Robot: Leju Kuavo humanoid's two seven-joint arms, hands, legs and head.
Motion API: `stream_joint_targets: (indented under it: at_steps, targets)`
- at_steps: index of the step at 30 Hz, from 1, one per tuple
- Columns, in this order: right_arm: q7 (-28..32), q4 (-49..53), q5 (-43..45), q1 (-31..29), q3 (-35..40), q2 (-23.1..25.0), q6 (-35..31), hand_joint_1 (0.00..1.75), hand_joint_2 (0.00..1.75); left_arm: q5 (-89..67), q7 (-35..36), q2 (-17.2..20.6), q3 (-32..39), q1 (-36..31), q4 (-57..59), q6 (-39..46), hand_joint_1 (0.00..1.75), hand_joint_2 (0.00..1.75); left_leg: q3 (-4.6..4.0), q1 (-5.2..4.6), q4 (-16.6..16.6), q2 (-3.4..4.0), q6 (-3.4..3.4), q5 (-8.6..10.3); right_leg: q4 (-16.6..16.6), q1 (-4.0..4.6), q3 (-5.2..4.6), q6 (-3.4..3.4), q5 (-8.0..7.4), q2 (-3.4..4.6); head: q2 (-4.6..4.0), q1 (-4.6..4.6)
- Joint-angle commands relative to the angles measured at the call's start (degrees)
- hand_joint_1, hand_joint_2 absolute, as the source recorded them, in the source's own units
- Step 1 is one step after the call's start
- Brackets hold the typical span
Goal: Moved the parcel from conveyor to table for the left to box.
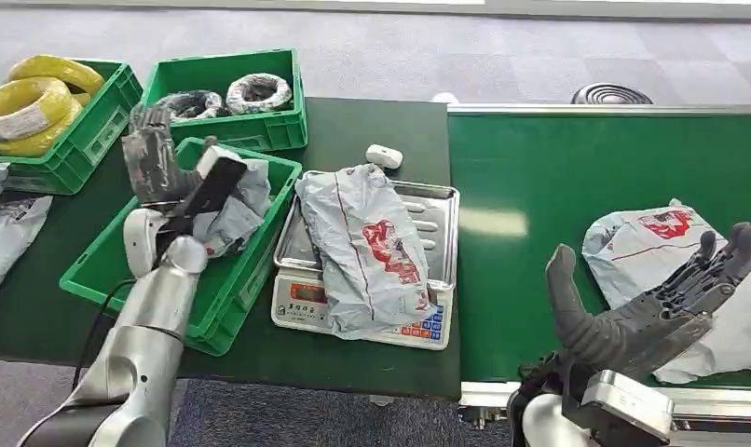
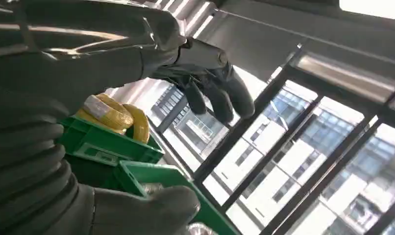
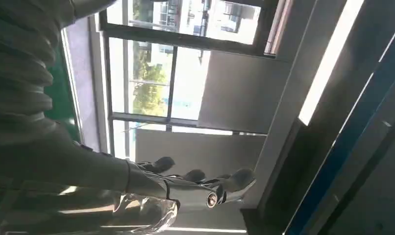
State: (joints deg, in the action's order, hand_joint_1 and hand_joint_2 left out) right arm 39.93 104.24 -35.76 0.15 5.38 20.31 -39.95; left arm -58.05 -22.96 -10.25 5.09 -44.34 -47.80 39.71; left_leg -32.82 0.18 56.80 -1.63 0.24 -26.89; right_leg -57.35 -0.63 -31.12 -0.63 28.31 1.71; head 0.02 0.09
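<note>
Right hand is up front, fingers spread wide, holding nothing, w/ a parcel just behind it on the conveyor. Left hand hangs open over the green crate, empty too. Imo the poly bag is floppy and slick, so a shallow grab prob lets it slide out before the table.

A dark green table carries three green plastic crates, a steel-topped weighing scale, a small white device and grey plastic bags at its left edge. Beside it, the bright green conveyor belt carries a grey plastic parcel with red print.
</note>
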Motion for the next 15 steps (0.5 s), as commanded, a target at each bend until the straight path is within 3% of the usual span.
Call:
stream_joint_targets:
  at_steps: [1,3,15]
  targets:
    - [0.1,-0.6,-0.6,1.2,-1.2,-0.3,0.0,0.0,1.75,-8.8,4.4,-3.6,-11.6,6.9,14.2,0.3,0.0,1.75,0.2,-0.02,-0.3,-0.08,-0.03,0.1,0.3,0.0,0.29,0.01,-0.04,-0.34,0.0,0.0]
    - [0.1,-0.6,-0.9,1.3,-0.9,-0.3,0.0,0.0,1.75,-7.2,2.4,-4.3,-11.7,10.2,14.7,0.3,0.0,1.75,0.19,-0.05,-0.2,0.03,-0.02,0.0,0.1,-0.01,0.21,0.01,0.01,-0.1,0.0,-0.02]
    - [0.1,-0.9,-0.8,1.7,-0.5,-0.3,0.0,0.0,1.75,-6.8,-2.3,-5.9,-14.4,13.7,14.2,0.3,0.0,1.75,0.04,0.03,-0.1,0.03,-0.02,0.05,0.2,0.12,0.1,0.01,-0.03,-0.19,-0.02,0.0]
